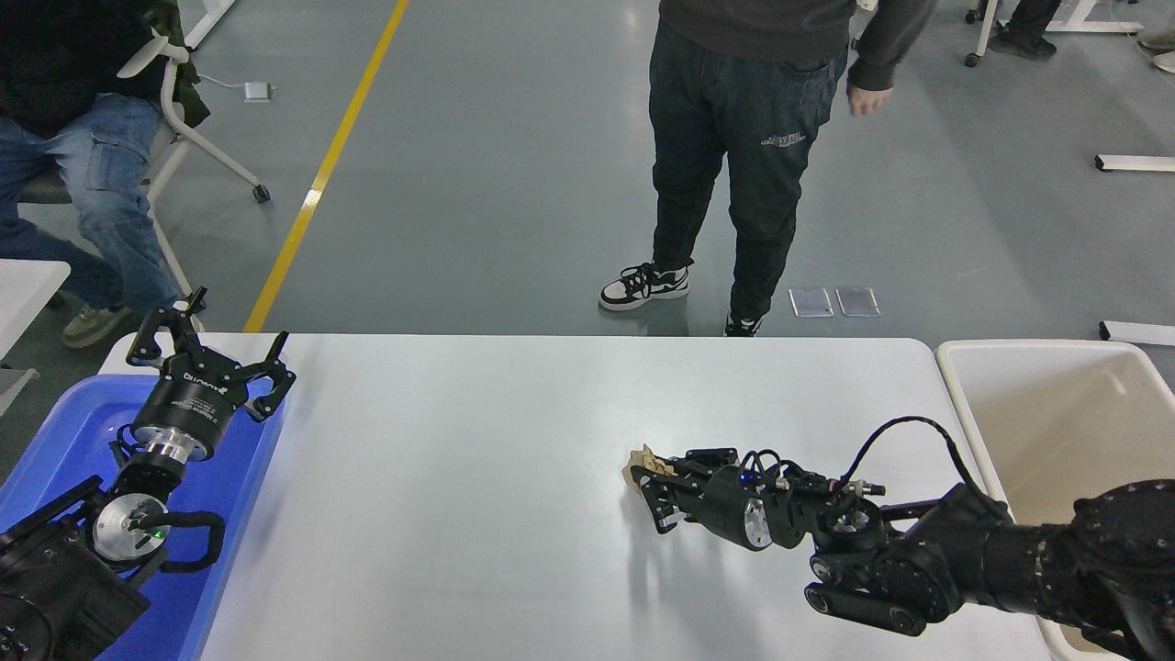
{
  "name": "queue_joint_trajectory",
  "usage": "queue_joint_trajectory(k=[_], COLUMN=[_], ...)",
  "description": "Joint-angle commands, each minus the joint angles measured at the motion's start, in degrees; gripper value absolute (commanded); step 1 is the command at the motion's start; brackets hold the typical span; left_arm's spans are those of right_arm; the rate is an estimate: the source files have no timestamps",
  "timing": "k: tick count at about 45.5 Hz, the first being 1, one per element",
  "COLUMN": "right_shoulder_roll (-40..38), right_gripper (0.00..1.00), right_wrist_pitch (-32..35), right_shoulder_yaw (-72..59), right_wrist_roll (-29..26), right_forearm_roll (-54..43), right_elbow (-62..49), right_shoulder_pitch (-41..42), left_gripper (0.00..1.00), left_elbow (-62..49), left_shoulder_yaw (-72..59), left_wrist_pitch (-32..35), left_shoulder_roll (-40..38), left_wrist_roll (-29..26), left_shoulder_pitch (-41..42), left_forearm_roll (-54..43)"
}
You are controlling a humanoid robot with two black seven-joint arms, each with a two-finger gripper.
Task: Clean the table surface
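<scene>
While the right claw (654,487) is clenched on a crumpled brown paper wad (638,462), just above the bench (459,477) right of middle | cream tub (1056,431) off the bench's right end, behind the arm's reach | left claw (207,353) released, parked over blue tub (55,441), far side.

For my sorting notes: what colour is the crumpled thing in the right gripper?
Light tan, like brown paper: the crumpled wad, seen in the head view.
</scene>
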Motion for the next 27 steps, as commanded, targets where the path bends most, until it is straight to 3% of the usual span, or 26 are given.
queue_joint_trajectory(k=[1, 13, 27], right_shoulder_roll=[-6.75, -16.77, -21.88], right_gripper=[0.0, 0.0, 0.0], right_wrist_pitch=[0.41, 2.7, 5.95], right_shoulder_yaw=[-1.14, -1.49, -2.81], right_wrist_roll=[0.06, 0.5, 1.9], right_forearm_roll=[1.81, 1.99, 4.18], right_elbow=[9.61, 23.14, 26.84], right_shoulder_pitch=[7.35, 17.37, 28.98], left_gripper=[1.0, 1.0, 1.0], left_elbow=[0.0, 0.0, 0.0], left_shoulder_yaw=[0.0, 0.0, 0.0], left_wrist_pitch=[0.0, 0.0, 0.0], left_shoulder_roll=[0.0, 0.0, 0.0], left_wrist_roll=[-0.03, -0.03, -0.03], left_shoulder_pitch=[0.0, 0.0, 0.0], left_forearm_roll=[-0.03, -0.03, -0.03])
